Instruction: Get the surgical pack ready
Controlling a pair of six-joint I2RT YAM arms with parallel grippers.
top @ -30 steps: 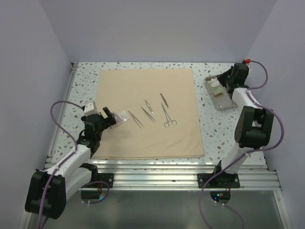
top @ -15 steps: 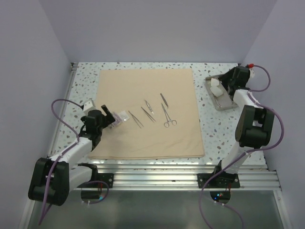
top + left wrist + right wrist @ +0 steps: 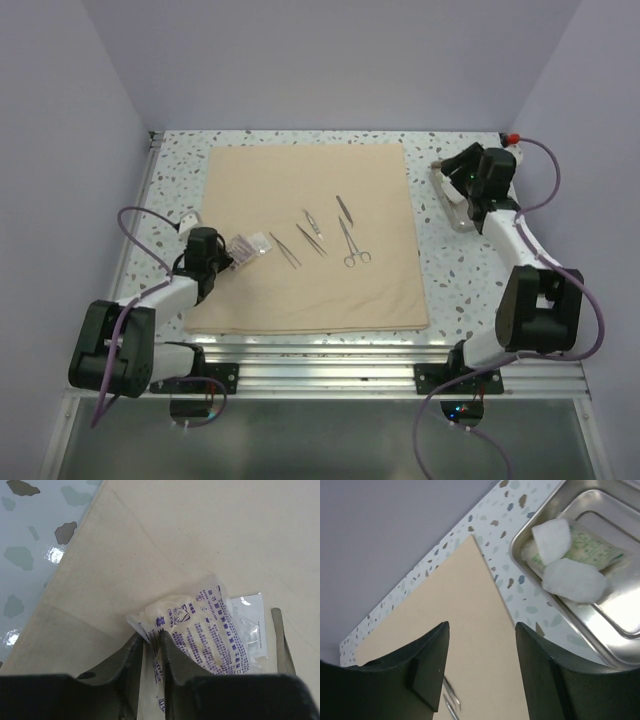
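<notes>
The tan woven cloth [image 3: 330,290] lies flat and square on the speckled table [image 3: 460,270], with five slim steel instruments [image 3: 311,240] mid-sheet. The left gripper [image 3: 150,642] pinches narrowly on a crinkly purple-printed packet [image 3: 210,630]. The right gripper [image 3: 481,627] gapes wide and empty above the shiny steel tray [image 3: 600,625], which holds two white gauze pads [image 3: 574,580].

I see the tan cloth [image 3: 310,240] spread flat. Thin steel tools [image 3: 322,233] lie side by side near its middle. A printed packet [image 3: 210,630] lies by its left edge. The steel tray [image 3: 615,615] sits apart on the right, with white pads [image 3: 572,580] and a green packet [image 3: 592,547] in it.
</notes>
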